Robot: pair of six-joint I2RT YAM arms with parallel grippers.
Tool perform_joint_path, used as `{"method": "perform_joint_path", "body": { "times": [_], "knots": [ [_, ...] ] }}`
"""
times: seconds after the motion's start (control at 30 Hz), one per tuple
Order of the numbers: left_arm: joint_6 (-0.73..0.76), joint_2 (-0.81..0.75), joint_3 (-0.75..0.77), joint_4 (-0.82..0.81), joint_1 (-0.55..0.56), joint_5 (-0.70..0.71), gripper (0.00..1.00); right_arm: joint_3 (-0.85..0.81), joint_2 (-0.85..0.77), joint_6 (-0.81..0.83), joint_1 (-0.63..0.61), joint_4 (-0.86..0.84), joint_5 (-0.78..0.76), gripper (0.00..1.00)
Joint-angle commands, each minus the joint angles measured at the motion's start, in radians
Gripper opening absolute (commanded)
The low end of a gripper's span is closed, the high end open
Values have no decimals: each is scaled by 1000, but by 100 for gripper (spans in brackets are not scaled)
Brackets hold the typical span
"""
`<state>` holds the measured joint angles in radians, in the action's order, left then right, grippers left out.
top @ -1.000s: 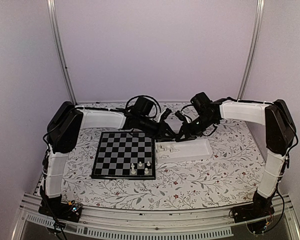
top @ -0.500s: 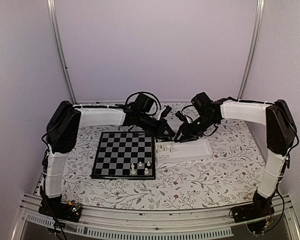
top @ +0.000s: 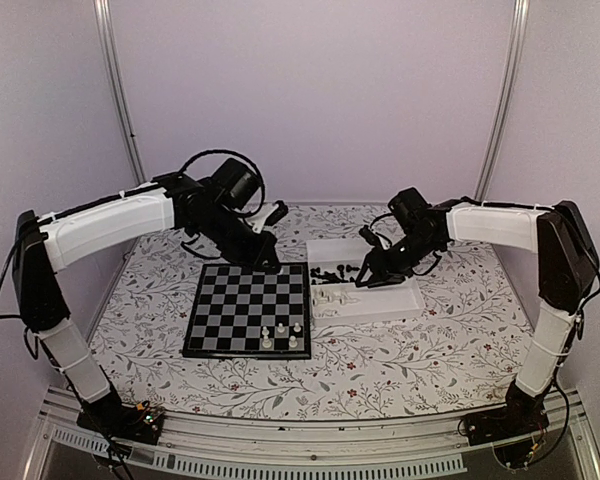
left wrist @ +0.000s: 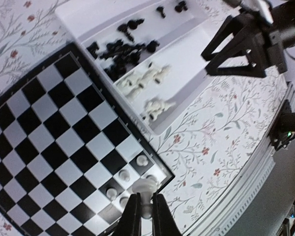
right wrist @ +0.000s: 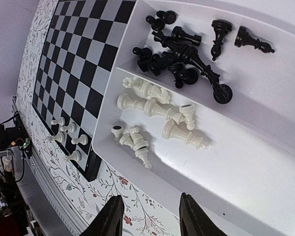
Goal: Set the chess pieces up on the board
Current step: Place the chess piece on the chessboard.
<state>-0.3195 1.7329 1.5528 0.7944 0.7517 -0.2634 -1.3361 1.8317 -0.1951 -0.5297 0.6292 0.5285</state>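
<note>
Swung away from the tray [top: 398, 303] toward the top view's upper left, the left gripper [left wrist: 146, 205] pinches a white chess piece [left wrist: 146, 187] by the centre-left board [top: 242, 305], while the right gripper [right wrist: 150, 216] hangs with jaws parted over the tray's loose chess pieces [right wrist: 157, 105].

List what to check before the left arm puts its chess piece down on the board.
1. Grip: ok, the left gripper is shut on a white piece.
2. Other arm out of the way: ok, the right gripper is open and empty above the tray.
3. Free squares: ok, the board carries only five white pieces, near one corner.
4. Arms apart: ok, left at the board's far edge, right over the tray.
5. Held piece upright: cannot tell.
</note>
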Motion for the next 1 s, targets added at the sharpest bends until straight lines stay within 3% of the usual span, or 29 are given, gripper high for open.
{"method": "perform_joint_path", "body": {
  "times": [0.0, 0.5, 0.97],
  "knots": [
    [19, -55, -136, 173, -5, 120, 3, -31, 45, -12, 4, -3, -16, 41],
    [-2, -36, -295, 146, -2, 130, 4, -57, 106, 3, 4, -2, 1, 41],
    [5, 66, -278, 61, 10, 98, 6, -61, 125, 7, 2, -1, 11, 41]
  ]
}}
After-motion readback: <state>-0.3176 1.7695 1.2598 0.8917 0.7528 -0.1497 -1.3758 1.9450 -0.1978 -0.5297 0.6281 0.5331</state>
